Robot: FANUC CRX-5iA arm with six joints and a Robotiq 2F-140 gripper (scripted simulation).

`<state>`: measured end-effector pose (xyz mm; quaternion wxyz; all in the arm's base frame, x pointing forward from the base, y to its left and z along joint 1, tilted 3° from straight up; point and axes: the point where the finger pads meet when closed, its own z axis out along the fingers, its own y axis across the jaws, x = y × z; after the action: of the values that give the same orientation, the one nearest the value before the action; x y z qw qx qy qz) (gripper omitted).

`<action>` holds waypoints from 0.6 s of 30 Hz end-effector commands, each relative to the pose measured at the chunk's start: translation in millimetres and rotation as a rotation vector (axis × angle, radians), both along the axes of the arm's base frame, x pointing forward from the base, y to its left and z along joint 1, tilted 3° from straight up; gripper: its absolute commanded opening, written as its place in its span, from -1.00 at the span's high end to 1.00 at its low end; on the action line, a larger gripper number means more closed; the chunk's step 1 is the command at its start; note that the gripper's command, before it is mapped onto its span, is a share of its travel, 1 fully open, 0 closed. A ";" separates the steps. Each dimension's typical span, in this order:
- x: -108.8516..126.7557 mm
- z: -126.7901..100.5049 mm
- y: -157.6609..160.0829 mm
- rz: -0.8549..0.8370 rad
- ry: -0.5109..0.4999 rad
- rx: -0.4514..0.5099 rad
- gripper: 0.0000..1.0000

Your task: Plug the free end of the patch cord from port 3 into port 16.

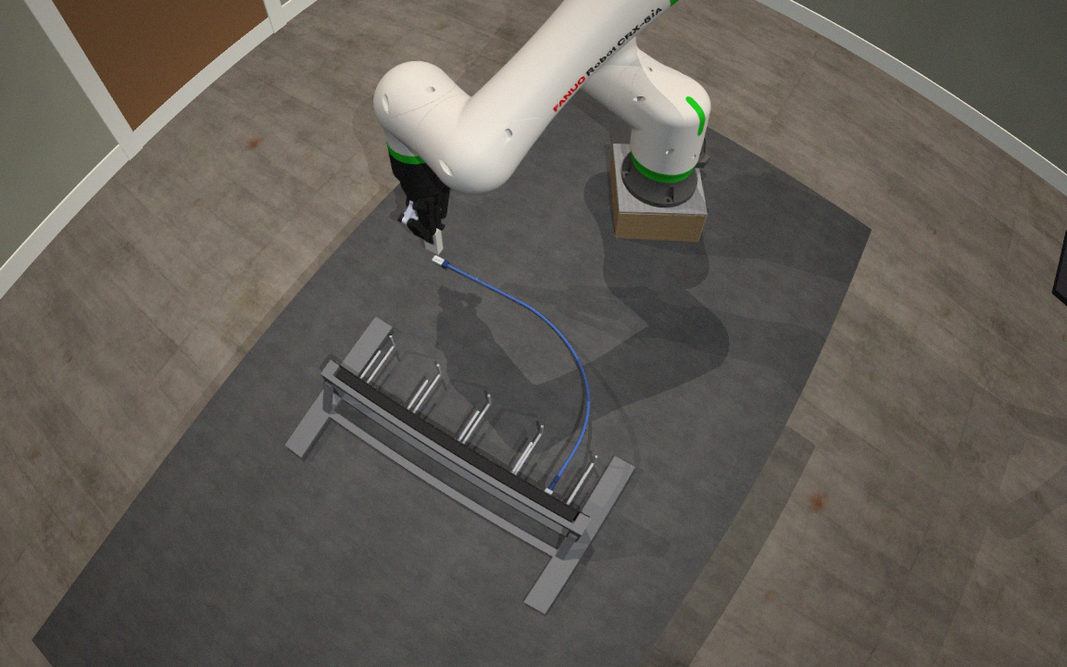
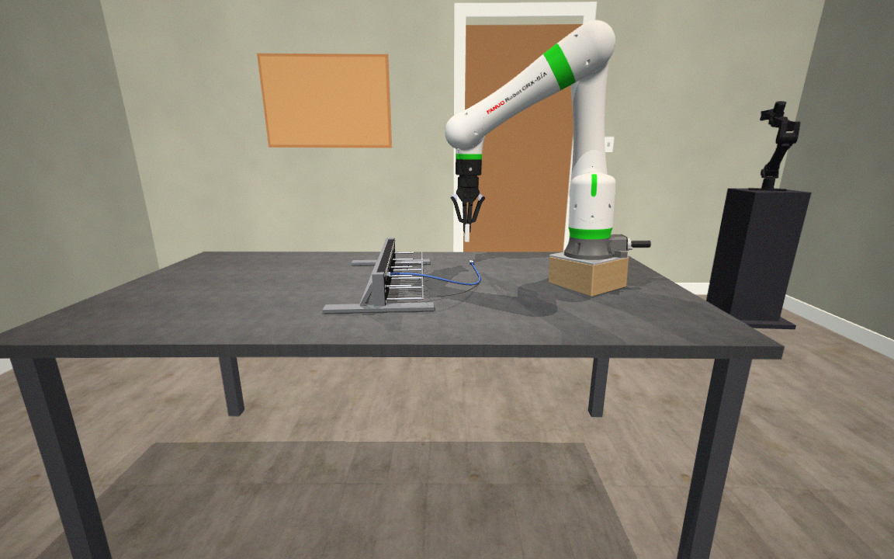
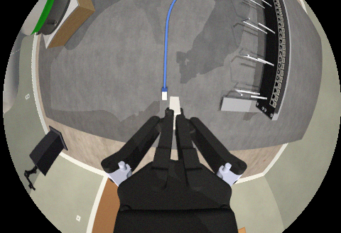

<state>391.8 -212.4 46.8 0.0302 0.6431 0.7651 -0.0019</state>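
The free plug (image 1: pixel 438 260) (image 2: pixel 471 262) (image 3: pixel 165 95) of the blue patch cord (image 1: pixel 583 369) (image 2: pixel 436 279) (image 3: pixel 165 38) is over the table (image 1: pixel 231 539) (image 2: pixel 158 312) (image 3: pixel 124 59), inside its border and toward the far edge in the exterior view. Whether the plug touches the tabletop cannot be told.

From it, the cord bows in a wide curve to the rack (image 1: pixel 454 447) (image 2: pixel 379 285) (image 3: pixel 273 48), where its other end meets the black panel near one end; the port numbers are too small to read. The rack stands upright on two long feet, wholly within the table's edges, its wire guides jutting toward the cord's side. Open room lies between the free plug and those guides.

The gripper (image 1: pixel 433 245) (image 2: pixel 466 236) (image 3: pixel 173 103) is closed, its pale fingertips together with nothing held between them. It points down above the table, near the free plug, with a gap showing between them in the top view. The arm (image 1: pixel 520 107) (image 2: pixel 526 97) reaches over from its wooden base block (image 1: pixel 658 226) (image 2: pixel 572 274) (image 3: pixel 69 30), well apart from the rack.
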 end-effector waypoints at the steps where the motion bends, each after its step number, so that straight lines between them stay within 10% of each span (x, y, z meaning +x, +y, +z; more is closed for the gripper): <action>1: 29.1 13.6 -1.9 -0.007 -0.014 -0.011 1.00; 18: 153.3 73.0 0.9 -0.046 -0.084 -0.057 1.00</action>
<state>514.0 -212.6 105.9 0.0721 0.6550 0.7521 0.0024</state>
